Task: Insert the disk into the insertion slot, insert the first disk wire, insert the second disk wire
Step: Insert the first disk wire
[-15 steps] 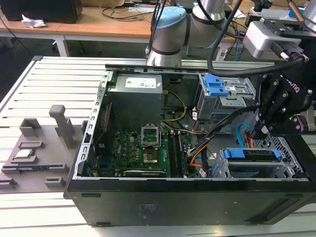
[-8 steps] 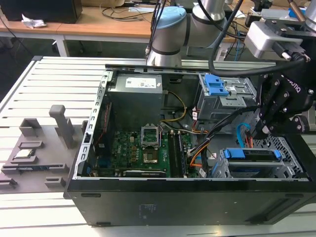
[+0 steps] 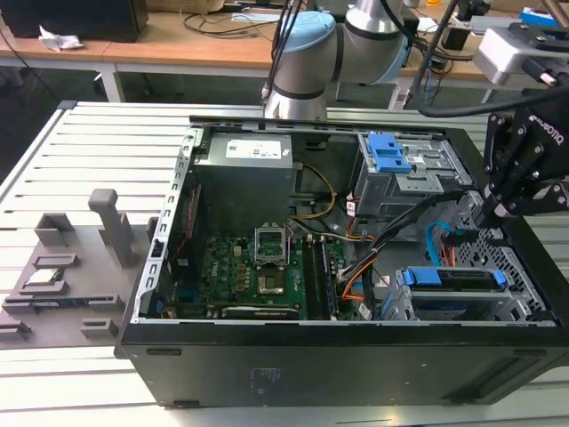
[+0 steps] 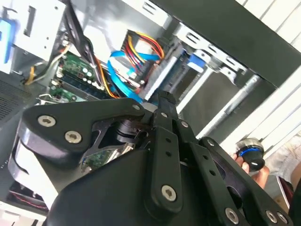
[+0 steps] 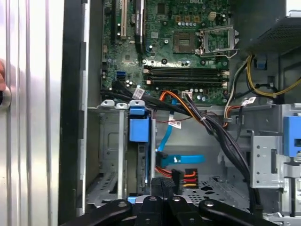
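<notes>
The disk (image 3: 451,283) in its blue carrier (image 5: 138,128) sits inside the insertion slot (image 3: 514,267), a low perforated silver cage (image 5: 109,141). My gripper (image 3: 494,206) hangs over the case's corner at the exterior view's right. In both wrist views its fingertips (image 5: 162,184) are pressed together with nothing between them. They sit right beside the black plug (image 5: 178,181) of the first disk wire (image 5: 190,176), a red, orange and black bundle (image 4: 143,47). The second disk wire (image 5: 181,159), a flat light-blue cable (image 4: 123,70), loops just behind that plug.
The taller grey cage with a blue latch (image 3: 389,153) stands behind the slot. The motherboard (image 3: 258,267) and power supply (image 3: 244,173) take up the case's left half in the exterior view. Grey fixtures (image 3: 62,267) lie on the slatted table. A person's hand (image 4: 254,165) holds a blue-and-black knob beside the case.
</notes>
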You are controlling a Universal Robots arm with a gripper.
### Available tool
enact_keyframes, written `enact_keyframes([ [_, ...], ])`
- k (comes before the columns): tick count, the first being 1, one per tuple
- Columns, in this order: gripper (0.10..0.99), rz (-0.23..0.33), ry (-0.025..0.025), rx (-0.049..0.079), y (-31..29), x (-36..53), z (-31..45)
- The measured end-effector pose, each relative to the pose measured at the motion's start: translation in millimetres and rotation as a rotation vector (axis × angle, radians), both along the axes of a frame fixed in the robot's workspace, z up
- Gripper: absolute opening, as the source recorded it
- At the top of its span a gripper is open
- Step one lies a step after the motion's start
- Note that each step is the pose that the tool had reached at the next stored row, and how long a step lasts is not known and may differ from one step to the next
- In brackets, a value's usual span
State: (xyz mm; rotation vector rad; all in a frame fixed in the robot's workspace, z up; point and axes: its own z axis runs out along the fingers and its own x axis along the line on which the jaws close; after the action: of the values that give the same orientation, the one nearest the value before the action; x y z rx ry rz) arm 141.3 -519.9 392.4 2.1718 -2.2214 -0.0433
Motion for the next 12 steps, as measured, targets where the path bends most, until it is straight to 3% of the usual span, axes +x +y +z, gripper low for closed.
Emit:
enact_keyframes([
  [3,0.106,0.000,0.0000,-0.001,10.5,0.7,-2.7],
  [7,0.106,0.000,0.0000,-0.008,11.3,5.0,-9.4],
  [12,0.106,0.000,0.0000,-0.010,13.4,5.2,-23.0],
])
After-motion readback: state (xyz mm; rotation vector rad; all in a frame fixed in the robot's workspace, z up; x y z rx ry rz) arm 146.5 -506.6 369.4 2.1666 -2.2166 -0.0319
